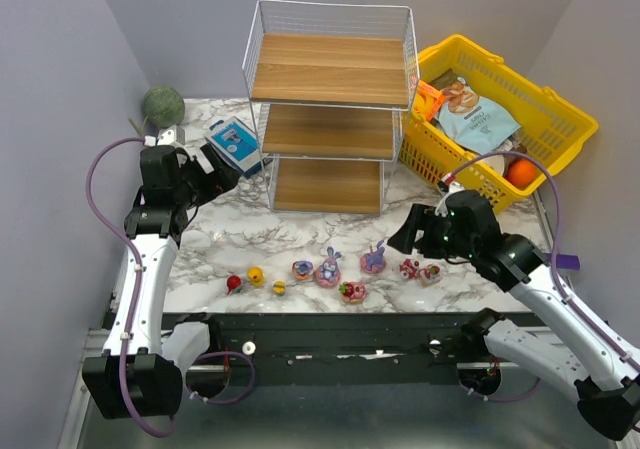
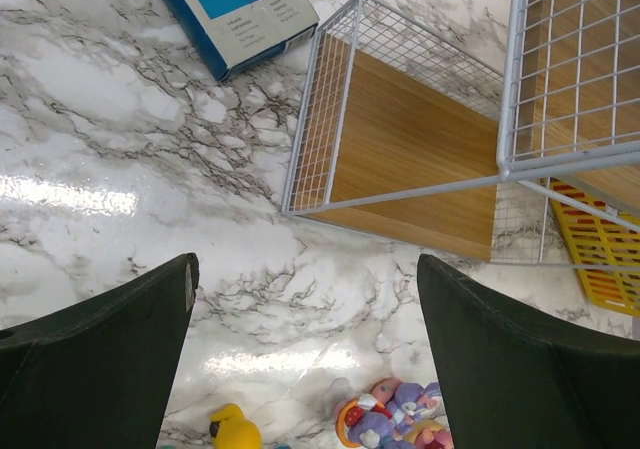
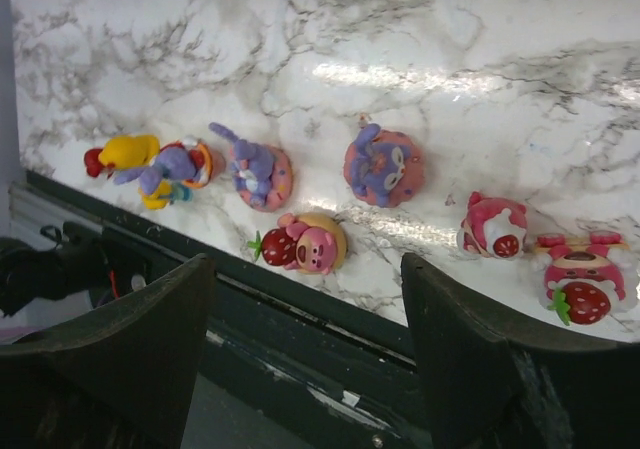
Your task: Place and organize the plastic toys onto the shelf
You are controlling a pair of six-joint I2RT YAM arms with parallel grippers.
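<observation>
The plastic toys lie in a loose row near the table's front edge: a red one, a yellow one, purple bunny-eared ones, and pink-red ones. The shelf stands at the back centre with bare wooden boards. My right gripper hangs open above the front edge, close to a pink toy holding a strawberry, with nothing between its fingers. My left gripper is open over the marble, left of the shelf.
A yellow basket with snack packets and an orange stands at the back right. A blue-white box and a green ball lie at the back left. A black rail runs along the front edge. Walls close in both sides.
</observation>
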